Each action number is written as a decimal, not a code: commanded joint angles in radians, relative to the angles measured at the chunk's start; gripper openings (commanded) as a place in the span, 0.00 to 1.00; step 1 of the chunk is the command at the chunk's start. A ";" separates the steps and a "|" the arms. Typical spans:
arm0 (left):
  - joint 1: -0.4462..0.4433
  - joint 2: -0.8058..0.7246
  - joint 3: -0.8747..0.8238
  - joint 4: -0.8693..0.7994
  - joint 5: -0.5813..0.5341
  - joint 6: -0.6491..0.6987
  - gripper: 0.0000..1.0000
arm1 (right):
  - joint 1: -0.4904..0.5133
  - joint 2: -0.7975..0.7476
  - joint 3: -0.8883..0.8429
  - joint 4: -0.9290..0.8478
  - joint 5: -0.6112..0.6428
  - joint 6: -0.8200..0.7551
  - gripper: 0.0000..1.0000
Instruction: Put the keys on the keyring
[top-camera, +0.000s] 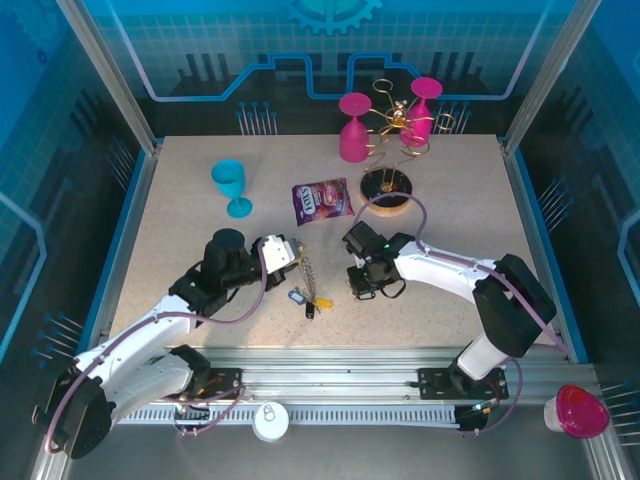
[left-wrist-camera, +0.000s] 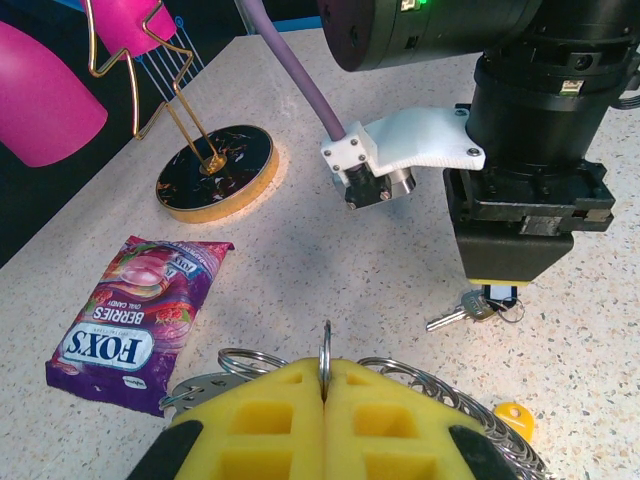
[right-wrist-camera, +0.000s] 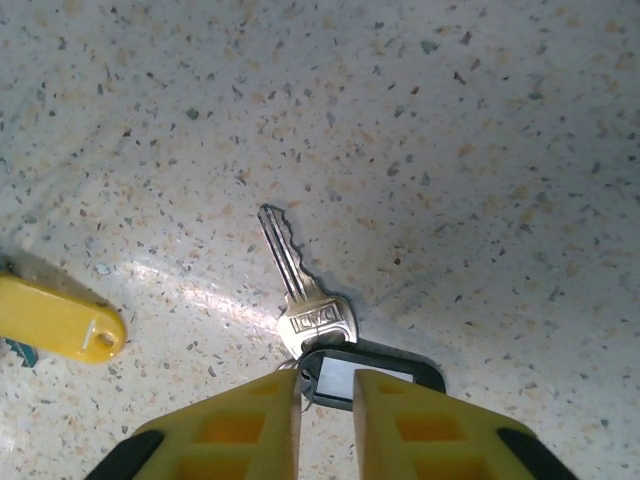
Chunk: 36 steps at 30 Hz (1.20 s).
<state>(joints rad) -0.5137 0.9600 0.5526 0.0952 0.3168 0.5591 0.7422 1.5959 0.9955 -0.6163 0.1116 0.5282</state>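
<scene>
None of the keys (top-camera: 312, 300) looked threaded, we judged. The left gripper's (left-wrist-camera: 325, 400) jaws pinched the keyring (left-wrist-camera: 325, 352); the right gripper's (right-wrist-camera: 328, 405) jaws, narrowly parted, straddled a black-tagged key (right-wrist-camera: 305, 300) on the tabletop (right-wrist-camera: 470, 150).

Left arm (top-camera: 150, 340): reaching forward and to the right, held raised.
Left gripper (left-wrist-camera: 325, 372): yellow pads pressed together, pinching the keyring (left-wrist-camera: 326, 345) upright.
Right arm (top-camera: 450, 272): elbow bent, forearm stretched leftward, wrist pointing down.
Right gripper (right-wrist-camera: 328, 385): jaws narrowly apart around a black key tag (right-wrist-camera: 372, 378); grip uncertain.
</scene>
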 joint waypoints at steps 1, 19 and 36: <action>-0.003 -0.019 -0.006 0.038 0.000 0.016 0.00 | 0.034 0.029 0.058 -0.086 0.083 0.168 0.24; -0.004 -0.024 -0.010 0.041 0.002 0.016 0.00 | 0.114 0.199 0.147 -0.155 0.130 0.254 0.23; -0.003 -0.024 -0.008 0.040 0.004 0.018 0.00 | 0.128 0.220 0.173 -0.192 0.136 0.251 0.17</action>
<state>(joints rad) -0.5137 0.9524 0.5526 0.0952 0.3168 0.5594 0.8524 1.8004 1.1400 -0.7628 0.2283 0.7601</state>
